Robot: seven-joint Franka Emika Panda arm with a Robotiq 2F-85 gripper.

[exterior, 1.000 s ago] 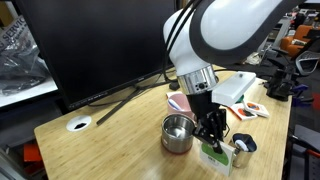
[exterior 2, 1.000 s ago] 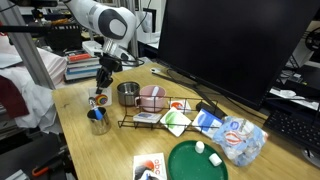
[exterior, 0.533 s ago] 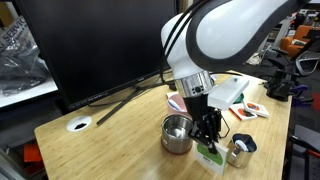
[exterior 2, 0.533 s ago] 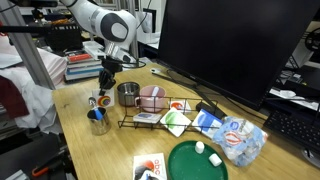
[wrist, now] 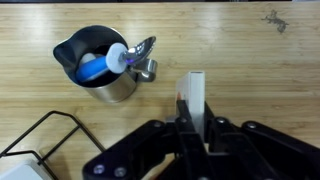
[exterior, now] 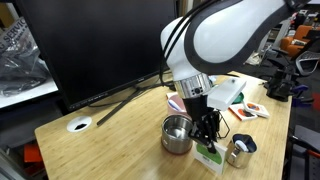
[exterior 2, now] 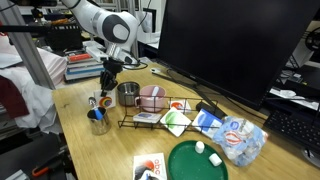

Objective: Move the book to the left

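Gripping: my gripper (wrist: 195, 128) is pinched narrow on the book (wrist: 195, 95); it stands on edge between my fingers
Book: green cover with a white edge toward the wrist view; low at the wooden table (exterior: 100, 135); touching or not, I cannot tell
Neighbours: steel cup (exterior: 178, 133) just beside it; small steel pitcher (wrist: 100, 65) with blue contents near, apart
Behind: dark monitor (exterior: 90, 45) on its stand, well apart from me
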